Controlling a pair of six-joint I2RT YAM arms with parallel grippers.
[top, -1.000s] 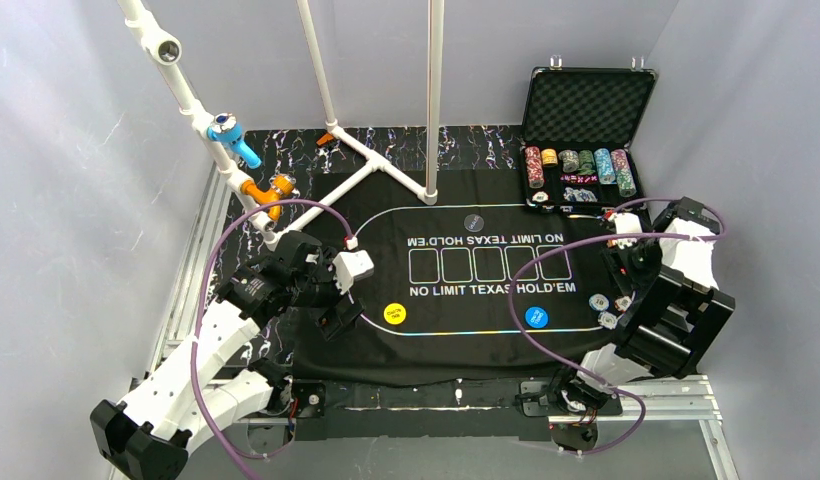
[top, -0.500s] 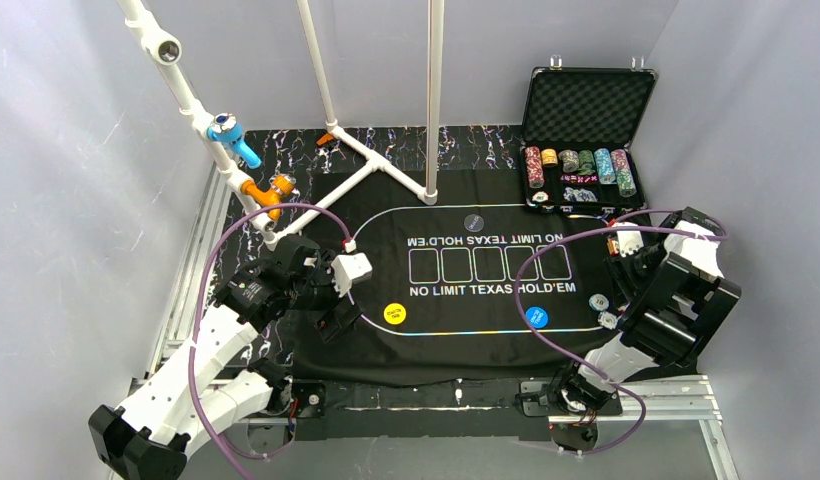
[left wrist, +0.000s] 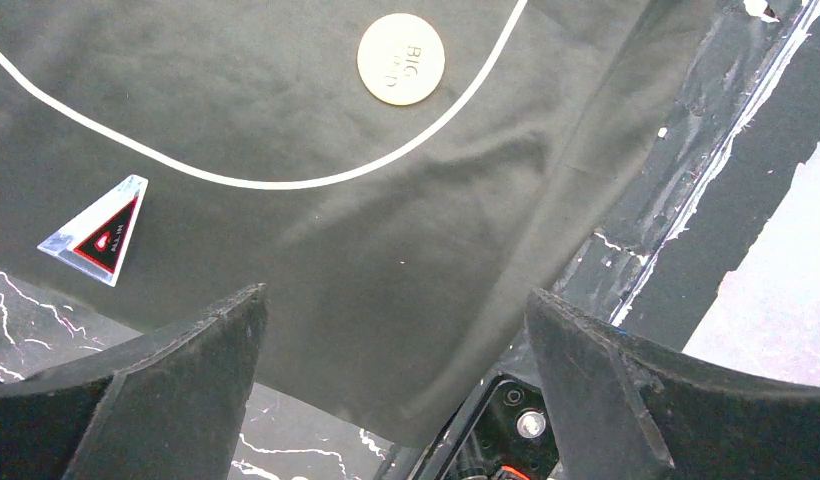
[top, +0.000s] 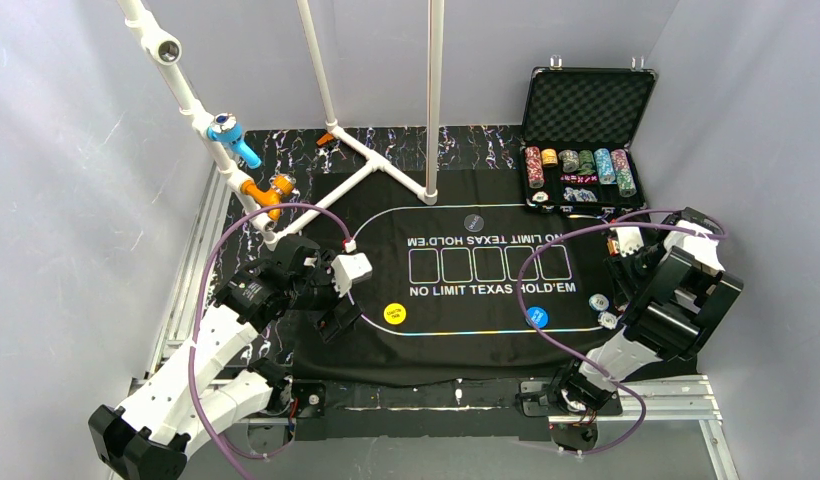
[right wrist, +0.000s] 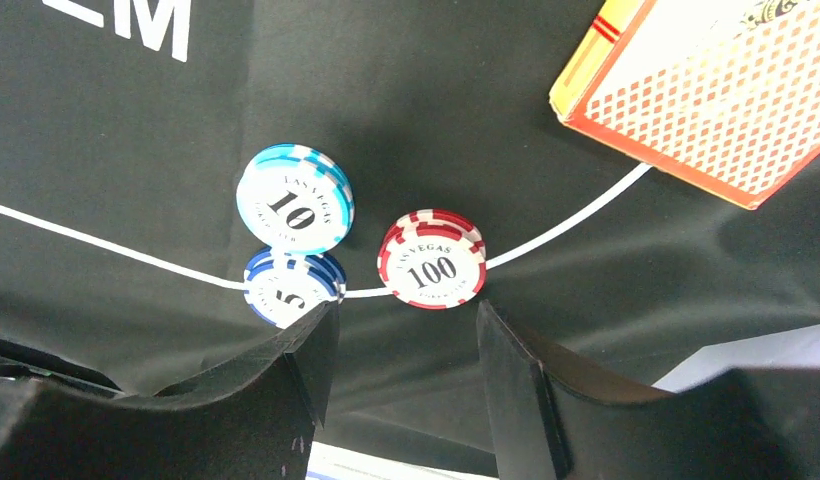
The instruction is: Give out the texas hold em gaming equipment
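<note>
Three short stacks of poker chips lie on the black felt mat (right wrist: 136,120): a light-blue "10" stack (right wrist: 294,198), a dark-blue "5" stack (right wrist: 286,287) and a red "100" stack (right wrist: 432,270). My right gripper (right wrist: 406,335) hovers just near of them, open, with nothing between its fingers. An orange-backed card deck (right wrist: 701,90) lies beyond. In the top view two chip stacks (top: 598,300) show beside the right arm (top: 676,300). My left gripper (left wrist: 396,310) stands wide open over the mat's near left corner, below the yellow button (left wrist: 401,58). A blue button (top: 536,317) lies on the mat.
An open black case (top: 586,130) with rows of chips stands at the back right. A white pipe frame (top: 386,165) rises at the back. A triangular "all-in" marker (left wrist: 96,230) lies on the mat's left part, and a dark disc (top: 473,222) lies at its far edge.
The right arm has drawn back a little toward the near right, now covering one chip stack in the top view. The left arm has not moved.
</note>
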